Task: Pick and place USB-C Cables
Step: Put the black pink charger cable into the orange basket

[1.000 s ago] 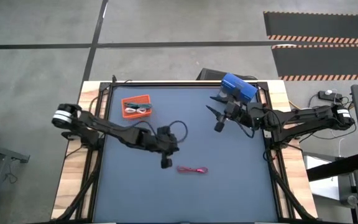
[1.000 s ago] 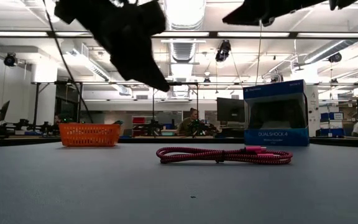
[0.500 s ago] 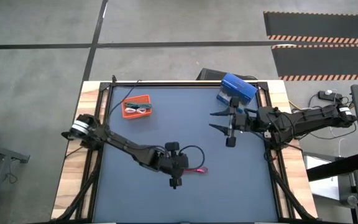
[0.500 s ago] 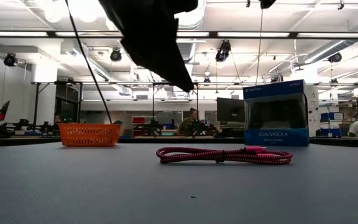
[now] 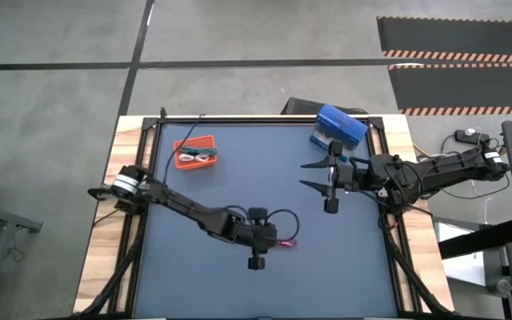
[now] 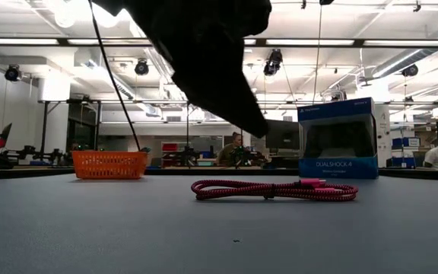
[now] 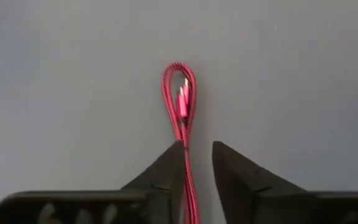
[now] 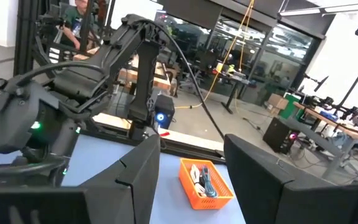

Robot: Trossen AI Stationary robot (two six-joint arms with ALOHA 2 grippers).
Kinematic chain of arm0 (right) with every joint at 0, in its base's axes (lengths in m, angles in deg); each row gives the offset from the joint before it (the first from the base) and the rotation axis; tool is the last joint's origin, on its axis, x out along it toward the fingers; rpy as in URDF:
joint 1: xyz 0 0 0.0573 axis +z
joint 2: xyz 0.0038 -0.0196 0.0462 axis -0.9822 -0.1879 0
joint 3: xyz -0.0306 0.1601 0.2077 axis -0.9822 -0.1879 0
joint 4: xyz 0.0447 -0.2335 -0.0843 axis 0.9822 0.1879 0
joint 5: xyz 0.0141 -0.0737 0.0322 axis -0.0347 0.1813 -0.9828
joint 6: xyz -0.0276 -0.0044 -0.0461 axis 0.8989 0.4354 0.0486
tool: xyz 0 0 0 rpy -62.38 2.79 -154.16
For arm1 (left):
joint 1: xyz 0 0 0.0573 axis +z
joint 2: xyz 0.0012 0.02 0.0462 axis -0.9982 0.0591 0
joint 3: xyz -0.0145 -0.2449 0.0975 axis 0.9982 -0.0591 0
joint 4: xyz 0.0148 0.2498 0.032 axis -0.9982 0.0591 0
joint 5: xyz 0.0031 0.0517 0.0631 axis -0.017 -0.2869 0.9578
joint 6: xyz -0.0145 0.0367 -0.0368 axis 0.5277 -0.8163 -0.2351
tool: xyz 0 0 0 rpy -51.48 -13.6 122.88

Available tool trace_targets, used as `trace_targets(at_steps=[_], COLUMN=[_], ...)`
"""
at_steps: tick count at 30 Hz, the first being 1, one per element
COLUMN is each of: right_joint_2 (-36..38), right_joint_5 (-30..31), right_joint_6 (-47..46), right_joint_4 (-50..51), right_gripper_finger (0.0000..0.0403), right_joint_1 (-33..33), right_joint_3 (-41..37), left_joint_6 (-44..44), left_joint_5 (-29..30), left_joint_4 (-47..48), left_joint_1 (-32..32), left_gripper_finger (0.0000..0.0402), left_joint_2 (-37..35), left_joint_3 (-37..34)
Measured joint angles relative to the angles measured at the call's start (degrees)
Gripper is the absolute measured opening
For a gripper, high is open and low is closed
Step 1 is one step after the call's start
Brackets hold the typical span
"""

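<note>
The red-pink USB-C cable (image 5: 285, 243) lies flat on the dark mat as a long narrow bundle, plain in the low view (image 6: 274, 189). My left gripper (image 5: 261, 240) hovers above its left end, fingers pointing down and open by a narrow gap (image 7: 198, 155). In the left wrist view the cable (image 7: 180, 99) runs under one fingertip, and in the low view the fingertip (image 6: 255, 128) is still clear above it. The orange tray (image 5: 196, 152) holds other cable bundles. My right gripper (image 5: 316, 175) waits open near the blue box.
A blue box (image 5: 338, 127) stands at the table's far right, behind the cable in the low view (image 6: 338, 138). The orange tray (image 8: 205, 180) sits at the far left. The bare mat (image 5: 345, 258) stretches around the cable. People and desks show beyond the table.
My left gripper has swung toward the table's near edge and right, ending over the red-pink cable's left end, and has come lower in the low view. My right gripper shifted slightly toward the near edge, then held still. The cable has not moved.
</note>
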State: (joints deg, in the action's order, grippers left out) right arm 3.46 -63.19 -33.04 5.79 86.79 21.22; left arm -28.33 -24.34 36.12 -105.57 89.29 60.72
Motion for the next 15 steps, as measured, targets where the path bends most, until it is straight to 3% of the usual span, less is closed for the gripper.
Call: trace_targets(at_steps=[7,15], right_joint_2=[0.0,0.0], right_joint_5=[0.0,0.0], right_joint_6=[0.0,-1.9], right_joint_4=[0.5,1.7], right_gripper_finger=[0.0171,0.0171], right_joint_1=[0.0,0.0], right_joint_3=[0.0,0.0], left_joint_6=[-5.3,-4.8], left_joint_5=[-0.7,-2.8], left_joint_4=[-6.6,-9.2], left_joint_1=[1.7,2.0], left_gripper_finger=[0.0139,0.0150], left_joint_2=[0.0,3.3], left_joint_3=[-1.4,-1.7])
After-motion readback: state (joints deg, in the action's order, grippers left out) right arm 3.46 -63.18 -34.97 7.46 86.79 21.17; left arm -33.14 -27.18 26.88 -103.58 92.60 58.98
